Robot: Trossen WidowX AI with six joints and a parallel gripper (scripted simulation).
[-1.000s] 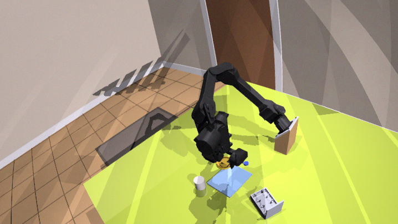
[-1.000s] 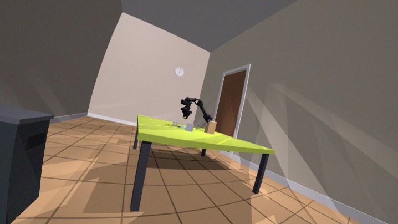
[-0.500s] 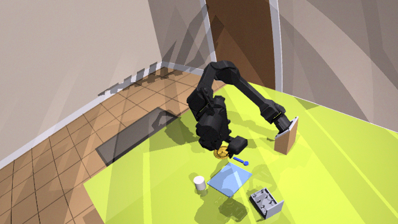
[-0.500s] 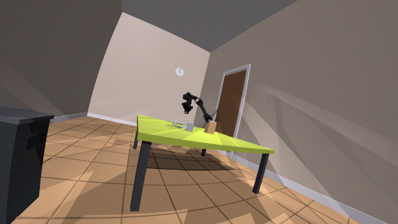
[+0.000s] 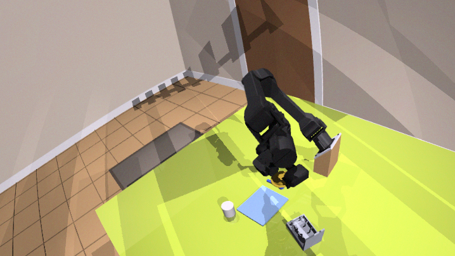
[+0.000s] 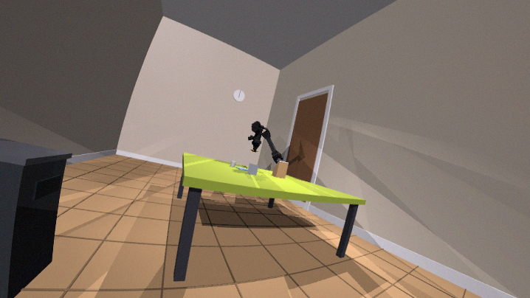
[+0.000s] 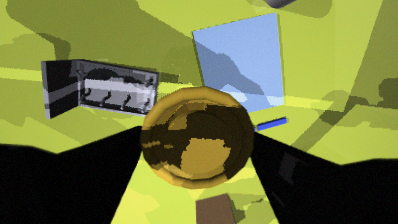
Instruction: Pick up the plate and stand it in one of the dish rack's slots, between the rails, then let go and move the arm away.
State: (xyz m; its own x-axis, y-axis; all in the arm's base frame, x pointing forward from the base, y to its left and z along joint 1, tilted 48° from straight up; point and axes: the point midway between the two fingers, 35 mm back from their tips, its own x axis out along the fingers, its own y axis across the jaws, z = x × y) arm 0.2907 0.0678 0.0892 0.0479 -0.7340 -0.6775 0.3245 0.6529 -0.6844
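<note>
One round, yellow-brown plate [image 5: 277,181] [image 7: 205,162] was my cargo, gripped across its width between the fingers of the black end effector [image 5: 281,179] [image 6: 254,150] [image 7: 197,135]. Its broad face was turned toward the wrist camera, and in the exterior view it hung nearly flat, well above the lime-green desk [image 5: 381,203] [image 6: 237,186] [image 7: 165,15]. The relation that mattered: the grey dish rack [image 5: 319,238] [image 6: 252,169] [image 7: 62,90] with its small rails lay to the lower right of the plate in the top view, and left and slightly above it in the wrist view. I judged that the plate had to travel that way and be tipped on edge before lowering between rails. The end effector was fairly wide open, its fingers stopped against opposite sides of the rim.
</note>
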